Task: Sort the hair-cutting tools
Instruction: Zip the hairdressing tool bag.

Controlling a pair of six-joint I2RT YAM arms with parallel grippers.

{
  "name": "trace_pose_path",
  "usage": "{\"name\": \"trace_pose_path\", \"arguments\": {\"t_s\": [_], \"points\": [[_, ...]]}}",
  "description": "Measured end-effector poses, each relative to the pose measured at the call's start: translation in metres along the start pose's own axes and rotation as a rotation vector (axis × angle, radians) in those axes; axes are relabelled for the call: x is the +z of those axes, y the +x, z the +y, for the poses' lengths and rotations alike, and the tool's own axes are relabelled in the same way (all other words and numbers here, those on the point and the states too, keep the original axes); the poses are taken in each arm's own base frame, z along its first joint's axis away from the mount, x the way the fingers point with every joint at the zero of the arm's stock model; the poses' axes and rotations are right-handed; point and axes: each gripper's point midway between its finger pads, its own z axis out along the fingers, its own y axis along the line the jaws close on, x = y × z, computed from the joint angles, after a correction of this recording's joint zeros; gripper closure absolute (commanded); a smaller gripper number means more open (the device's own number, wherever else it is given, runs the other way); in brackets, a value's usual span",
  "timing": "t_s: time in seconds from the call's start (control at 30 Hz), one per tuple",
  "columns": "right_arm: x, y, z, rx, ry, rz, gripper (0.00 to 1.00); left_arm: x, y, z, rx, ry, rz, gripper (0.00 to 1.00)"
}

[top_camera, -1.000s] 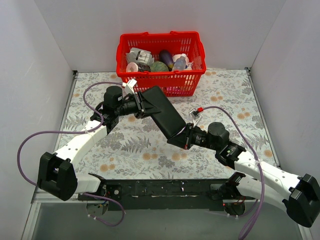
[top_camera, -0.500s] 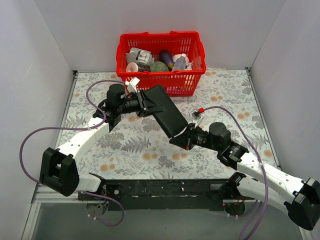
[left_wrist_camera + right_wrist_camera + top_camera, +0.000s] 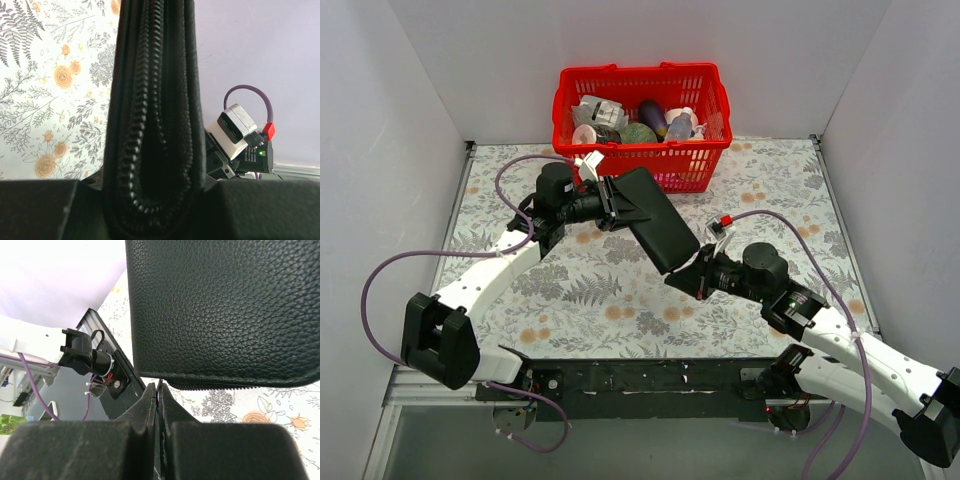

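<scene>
The hair-cutting tools are out of view. A flat black zipped case [image 3: 655,228] hangs tilted above the table between both arms. My left gripper [image 3: 610,203] is shut on its upper left end; in the left wrist view the case's zipped edge [image 3: 155,100] fills the gap between my fingers [image 3: 50,210]. My right gripper [image 3: 682,278] is at the case's lower right corner. In the right wrist view the leather face [image 3: 225,305] is just above my right gripper [image 3: 159,390], whose jaws are pressed together on a thin zipper pull [image 3: 159,385].
A red plastic basket [image 3: 620,160] with bottles and packets stands at the back, just behind the case. The floral tablecloth [image 3: 590,300] lies below the arms. Grey walls close in the left, right and back sides.
Both arms have carried the case a little to the right and towards the basket. The grips have not changed.
</scene>
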Motion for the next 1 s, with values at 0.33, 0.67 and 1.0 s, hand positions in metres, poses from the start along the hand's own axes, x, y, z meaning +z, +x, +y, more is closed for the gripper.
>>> {"name": "trace_pose_path", "arguments": {"t_s": [0.33, 0.67, 1.0], "points": [[-0.006, -0.005, -0.006, -0.078, 0.057, 0.005, 0.99, -0.001, -0.002, -0.005, 0.005, 0.005, -0.001, 1.0], [-0.004, -0.002, -0.014, -0.117, 0.088, 0.034, 0.99, 0.009, -0.004, 0.005, -0.018, -0.009, 0.028, 1.0], [-0.01, -0.013, -0.027, -0.143, 0.214, 0.015, 0.99, 0.01, -0.006, 0.004, -0.029, -0.01, 0.02, 1.0]]}}
